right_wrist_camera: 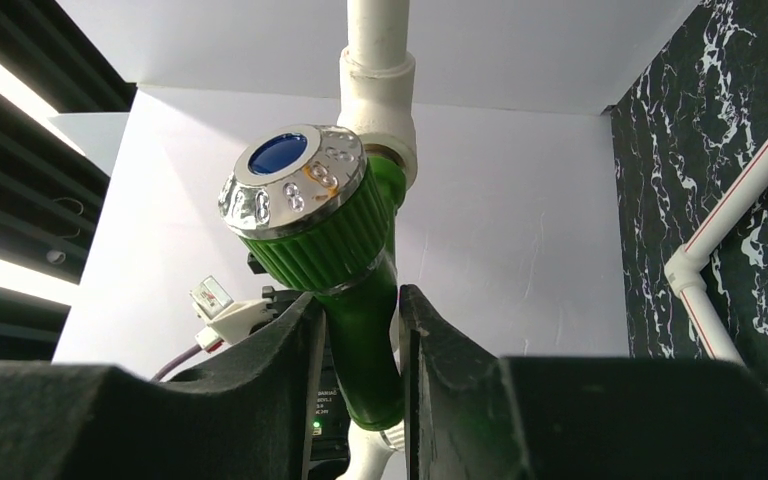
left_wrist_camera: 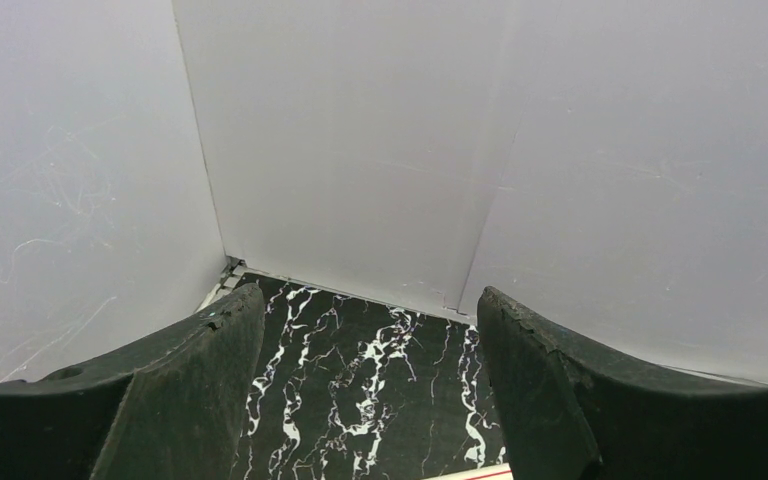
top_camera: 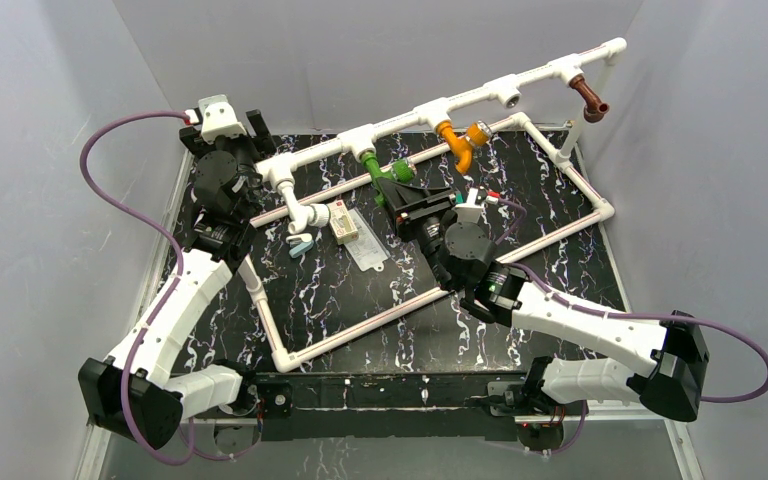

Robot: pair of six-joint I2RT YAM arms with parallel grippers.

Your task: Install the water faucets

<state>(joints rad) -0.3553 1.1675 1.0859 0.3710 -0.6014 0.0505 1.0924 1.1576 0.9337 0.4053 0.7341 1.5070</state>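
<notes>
The bright green faucet (top_camera: 371, 163) hangs from a tee of the long white pipe (top_camera: 480, 95). In the right wrist view its ribbed knob with chrome cap (right_wrist_camera: 295, 190) sits above my fingers, and its spout (right_wrist_camera: 368, 350) is clamped between them. My right gripper (top_camera: 400, 180) (right_wrist_camera: 360, 315) is shut on this green faucet. The orange faucet (top_camera: 457, 142) and the brown faucet (top_camera: 590, 98) hang from tees further right. The white faucet (top_camera: 310, 215) hangs at the pipe's left end. My left gripper (top_camera: 257, 123) (left_wrist_camera: 360, 345) is open and empty at the back left, facing the wall corner.
A white pipe frame (top_camera: 440, 290) lies on the black marble table (top_camera: 360, 330). A small white box (top_camera: 342, 222), a clear flat piece (top_camera: 368, 250) and a teal piece (top_camera: 300, 246) lie inside it. One tee socket (top_camera: 508, 93) shows no faucet. White walls surround the table.
</notes>
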